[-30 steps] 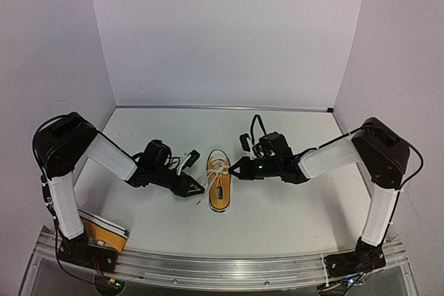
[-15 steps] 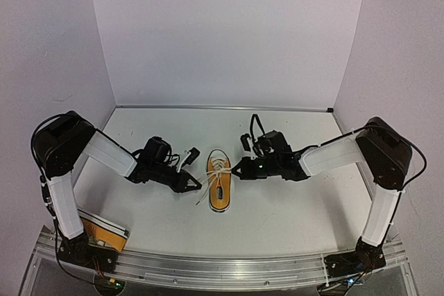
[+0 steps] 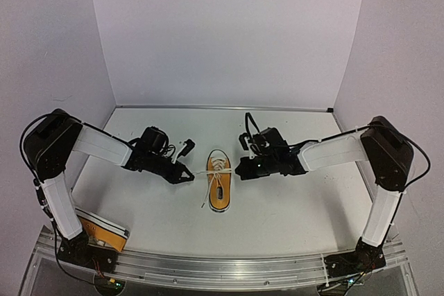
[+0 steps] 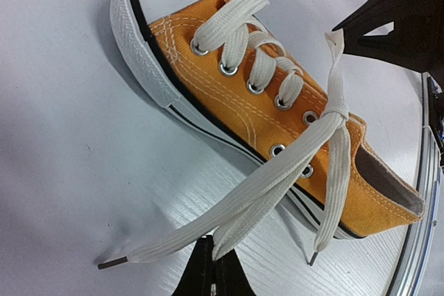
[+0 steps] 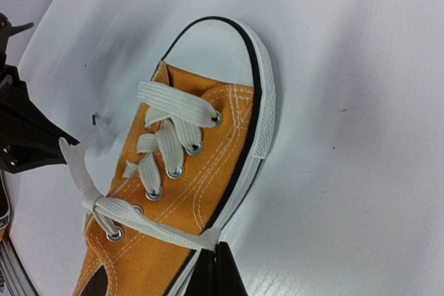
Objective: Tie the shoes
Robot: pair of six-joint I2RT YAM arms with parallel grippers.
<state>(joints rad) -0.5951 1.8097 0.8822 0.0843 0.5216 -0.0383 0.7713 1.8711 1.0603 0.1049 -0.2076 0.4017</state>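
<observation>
One shoe (image 3: pixel 219 188) btwn L pincer (image 3: pixel 189 177), R pincer (image 3: pixel 238 170)

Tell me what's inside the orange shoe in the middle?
The shoe shows only greyish lining at its opening. Farther in, the laces and canvas cover everything.

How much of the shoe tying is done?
Done: the first knot is crossed over the middle shoe. In hand: the left jaws and right jaws each pinch a bow loop, stretched sideways. Left: pulling the bow tight, and the other shoe by the left arm's base waits.
</observation>
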